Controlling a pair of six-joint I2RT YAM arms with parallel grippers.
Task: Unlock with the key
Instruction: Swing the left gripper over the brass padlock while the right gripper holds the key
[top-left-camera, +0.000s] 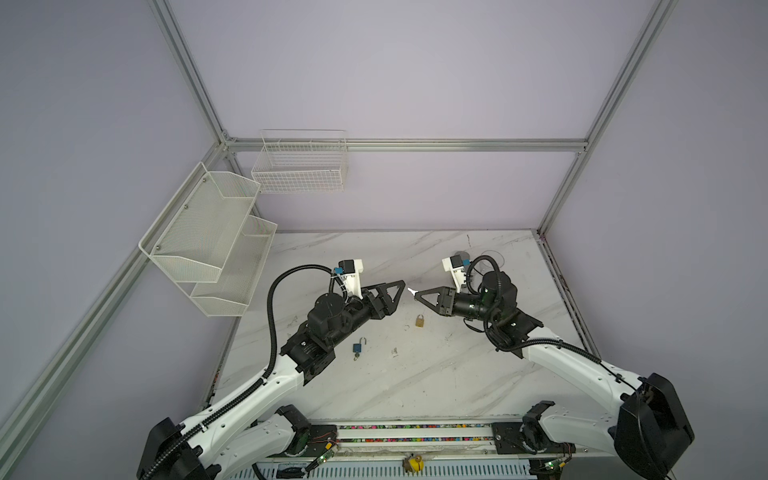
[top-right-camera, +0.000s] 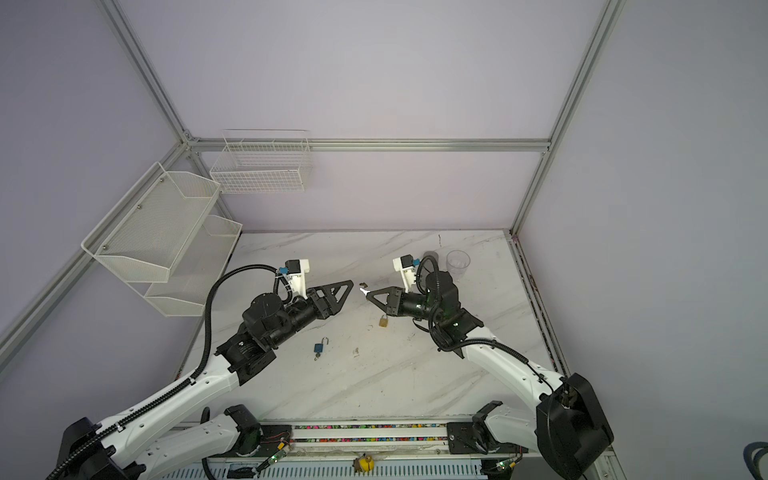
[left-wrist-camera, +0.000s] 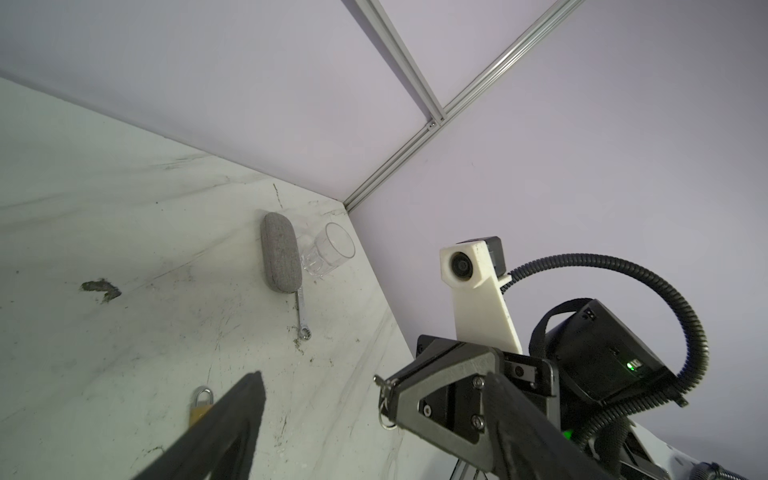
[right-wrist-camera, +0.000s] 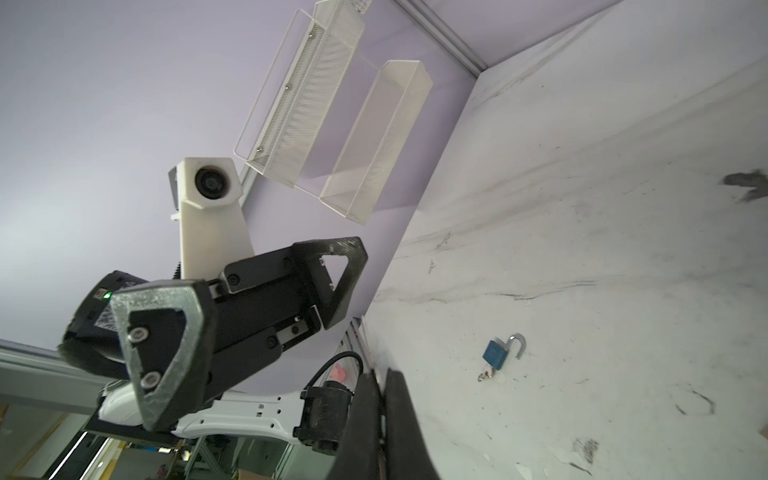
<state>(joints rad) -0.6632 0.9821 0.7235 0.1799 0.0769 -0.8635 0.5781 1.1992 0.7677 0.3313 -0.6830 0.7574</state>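
Note:
A small silver key on a wire ring sticks out of my right gripper, which is shut on it above the table's middle. In the right wrist view its fingers are pressed together and hide the key. My left gripper faces it, open, its fingertips a short way from the key; in the left wrist view the key lies between its spread fingers. Beneath them a brass padlock lies shut on the marble table. A blue padlock with its shackle open and a key in it lies nearer the left arm.
A grey case, a clear cup and a wrench stand at the back right behind the right arm. White mesh shelves and a wire basket hang on the left and back walls.

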